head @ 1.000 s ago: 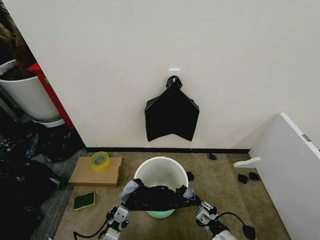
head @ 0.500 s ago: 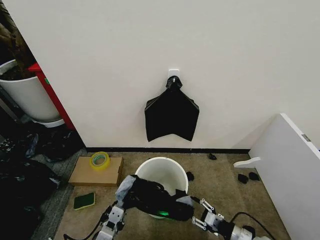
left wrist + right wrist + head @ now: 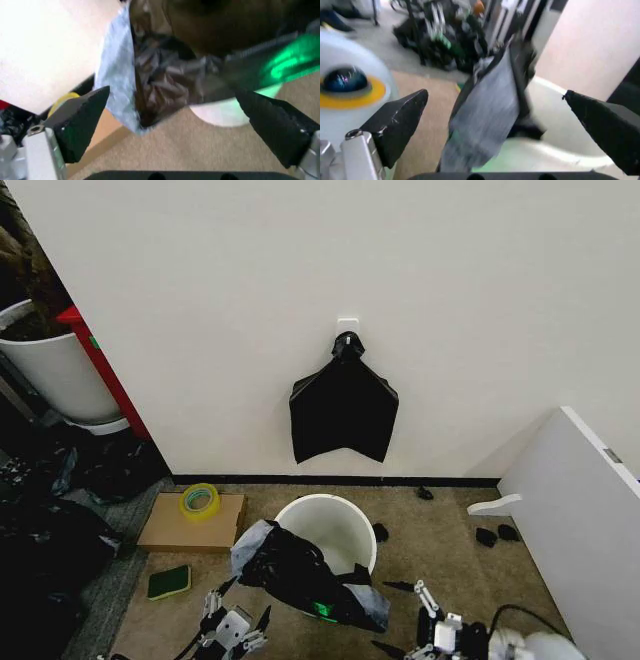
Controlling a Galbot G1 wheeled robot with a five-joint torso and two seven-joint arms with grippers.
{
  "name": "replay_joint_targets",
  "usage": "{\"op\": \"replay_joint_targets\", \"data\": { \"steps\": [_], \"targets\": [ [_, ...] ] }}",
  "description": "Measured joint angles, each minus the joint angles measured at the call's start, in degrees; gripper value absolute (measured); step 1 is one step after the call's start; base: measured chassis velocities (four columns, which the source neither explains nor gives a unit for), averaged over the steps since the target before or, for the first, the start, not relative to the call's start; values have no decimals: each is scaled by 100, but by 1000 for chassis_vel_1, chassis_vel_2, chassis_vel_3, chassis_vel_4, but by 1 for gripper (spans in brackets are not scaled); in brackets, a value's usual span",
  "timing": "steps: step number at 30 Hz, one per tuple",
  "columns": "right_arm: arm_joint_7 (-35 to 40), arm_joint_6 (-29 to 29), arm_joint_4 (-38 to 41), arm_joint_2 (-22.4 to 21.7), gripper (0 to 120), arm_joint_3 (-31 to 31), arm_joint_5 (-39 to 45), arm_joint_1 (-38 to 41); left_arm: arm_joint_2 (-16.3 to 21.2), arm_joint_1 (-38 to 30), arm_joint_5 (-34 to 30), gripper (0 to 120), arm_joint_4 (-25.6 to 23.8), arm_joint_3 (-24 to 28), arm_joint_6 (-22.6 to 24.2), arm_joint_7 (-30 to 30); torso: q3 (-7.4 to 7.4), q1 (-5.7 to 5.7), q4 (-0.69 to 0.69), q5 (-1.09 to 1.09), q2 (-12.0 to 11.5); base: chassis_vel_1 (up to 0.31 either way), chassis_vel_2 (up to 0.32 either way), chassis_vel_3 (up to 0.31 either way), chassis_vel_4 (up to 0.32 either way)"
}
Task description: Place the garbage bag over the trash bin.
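Head view takes in the carpeted floor by a white wall, with the trash bin (image 3: 326, 532) standing upright near the middle. The garbage bag (image 3: 300, 574) is draped over the bin's near-left rim and hangs down its near side, crumpled, its grey edges showing; the far and right parts of the rim are bare. Left of the bin lies a flat cardboard box (image 3: 192, 523) carrying a yellow tape roll (image 3: 199, 500), and nearer, a green sponge (image 3: 169, 581). On the wall beyond hangs a flat black bundle (image 3: 343, 410) pinched at a hook. A white panel (image 3: 572, 520) closes off the right side; small black scraps (image 3: 495, 534) lie before it. Open carpet remains between bin and panel.

Left gripper (image 3: 236, 624) sits low at the near edge, just left of the bag, fingers spread and holding nothing. Right gripper (image 3: 412, 618) is near and right of the bin, fingers likewise apart and empty.

Left wrist view shows the bag (image 3: 170, 71) hanging between its spread fingers (image 3: 82, 120), not touching them, with the bin's green-tinted base beyond. Right wrist view shows the bag (image 3: 490, 112) against the bin's rim (image 3: 560, 127).
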Motion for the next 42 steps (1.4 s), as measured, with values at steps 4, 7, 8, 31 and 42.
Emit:
{"op": "replay_joint_targets", "data": {
  "steps": [4,7,8,31,42],
  "targets": [
    [-252,-308,129,25,100,165,669,257,-166,-84,92,100,-32,-16,-219,-89,0,0,0,0,0,0,0,0,0],
    [1091,-681,362,37,100,-50,586,447,-373,-218,302,100,-75,-34,-462,-208,0,0,1,-1,0,0,0,0,0],
    [1510,-792,443,38,100,-138,411,470,-421,-233,378,100,-112,-34,-502,-230,0,0,1,-2,0,0,0,0,0],
    [6644,-8069,925,738,98,-2656,755,2999,-1199,-257,473,100,-373,71,-379,-582,0,0,1,0,-1,0,0,0,0],
    [6824,-8123,723,877,57,-2688,816,2960,-1309,-266,574,100,-181,138,-404,-796,0,0,0,-1,-1,0,0,0,0]
  ]
}}
